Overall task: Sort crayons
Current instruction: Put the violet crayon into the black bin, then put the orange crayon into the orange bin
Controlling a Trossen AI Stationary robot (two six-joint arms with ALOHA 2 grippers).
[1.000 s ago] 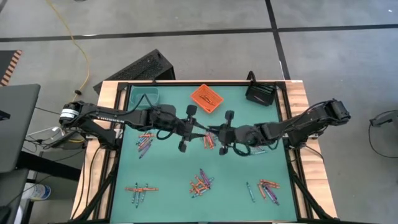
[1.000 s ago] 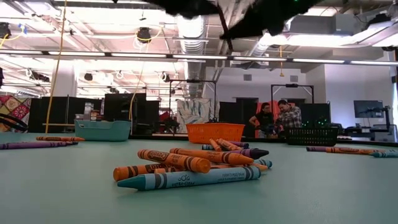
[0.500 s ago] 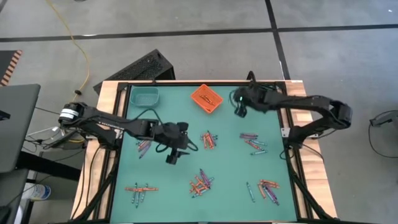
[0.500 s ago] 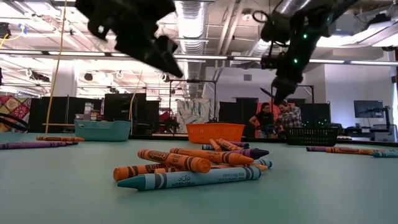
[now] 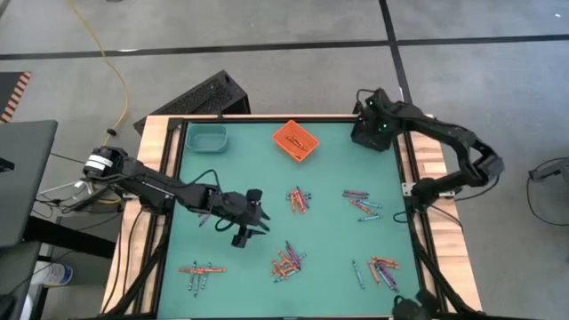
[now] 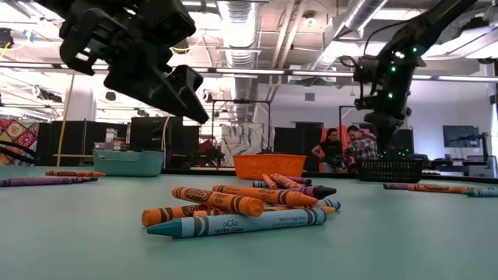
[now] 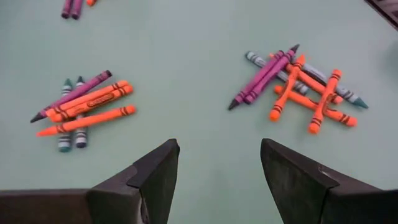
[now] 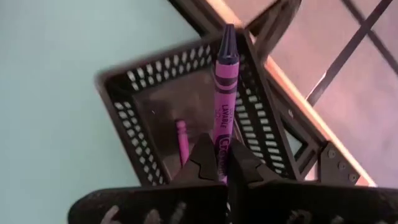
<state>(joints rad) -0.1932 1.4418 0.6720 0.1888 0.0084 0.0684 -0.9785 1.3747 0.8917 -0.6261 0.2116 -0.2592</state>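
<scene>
Gripping purple wax crayon (image 8: 225, 93) between closed fingers, right gripper (image 8: 217, 163) over black mesh plastic bin (image 8: 124, 99), upper right of high frame; "LAVABLE" partly legible on wrapper, second purple crayon (image 8: 181, 140) lying inside bin. Hovering mid-left of high frame, left gripper (image 7: 217, 168), fingers spread, nothing held. Scattered in clusters across green table mat (image 5: 329, 240): orange, purple, blue-grey crayons (image 7: 292, 87). Print on nearest teal crayon (image 6: 233, 223) too small to read.

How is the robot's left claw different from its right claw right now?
The left gripper is open and empty; the right gripper is shut on a purple wax crayon. The left hangs above the green table; the right hangs over the black mesh bin. Both are dark, two-fingered.
</scene>
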